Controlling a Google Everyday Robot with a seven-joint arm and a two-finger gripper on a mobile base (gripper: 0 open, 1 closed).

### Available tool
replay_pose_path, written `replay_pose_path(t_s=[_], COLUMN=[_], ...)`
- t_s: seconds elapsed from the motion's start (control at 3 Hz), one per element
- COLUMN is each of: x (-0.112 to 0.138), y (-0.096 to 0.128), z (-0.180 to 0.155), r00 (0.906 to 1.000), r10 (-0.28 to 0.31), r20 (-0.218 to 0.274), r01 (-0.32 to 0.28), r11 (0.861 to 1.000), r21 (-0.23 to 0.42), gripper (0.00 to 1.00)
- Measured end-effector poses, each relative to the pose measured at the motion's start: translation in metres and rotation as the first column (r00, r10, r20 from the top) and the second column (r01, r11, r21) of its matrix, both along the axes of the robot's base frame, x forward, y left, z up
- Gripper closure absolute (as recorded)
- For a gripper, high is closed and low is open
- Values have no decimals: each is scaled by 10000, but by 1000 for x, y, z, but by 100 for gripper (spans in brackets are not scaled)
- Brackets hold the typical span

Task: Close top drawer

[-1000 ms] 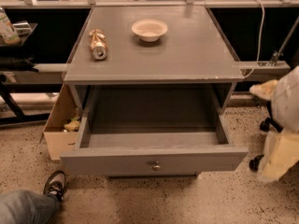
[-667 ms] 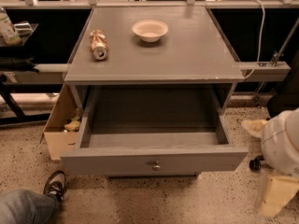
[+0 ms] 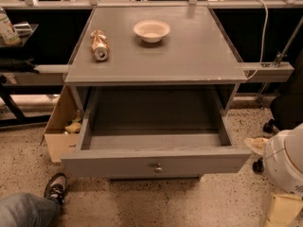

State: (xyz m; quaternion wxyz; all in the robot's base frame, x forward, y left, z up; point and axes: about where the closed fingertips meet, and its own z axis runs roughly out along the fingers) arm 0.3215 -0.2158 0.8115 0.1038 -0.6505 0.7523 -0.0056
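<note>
While the top drawer (image 3: 113, 162) stands pulled out at 6 o'clock, it is judged rigid and fairly heavy; its flat front is best pushed near the knob (image 3: 158, 168). The gripper (image 3: 280, 208) is seen at 4 o'clock, its state not discernible.

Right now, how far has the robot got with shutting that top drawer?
Nothing looks done yet: the top drawer is pulled well out, its knob untouched. In hand: the gripper sits low at the right, beside the drawer's front corner, not touching it. Left: reach the drawer front and push it all the way in.
</note>
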Motion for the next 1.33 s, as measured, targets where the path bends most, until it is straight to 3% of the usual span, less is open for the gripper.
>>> replay_pose_path(t_s=[0.33,0.67,1.0,1.33], x=[-2,-3,-1,-1], y=[4,12,20,20], z=[-43,-101,-155,-162], r00=[9980,9897,9806,9792], r10=[137,362,477,470], r20=[-621,-1382,-1900,-1971], r01=[-149,-404,-523,-509], r11=[9997,9988,9984,9986], r21=[-192,-277,-195,-144], gripper=[0,13,36,61])
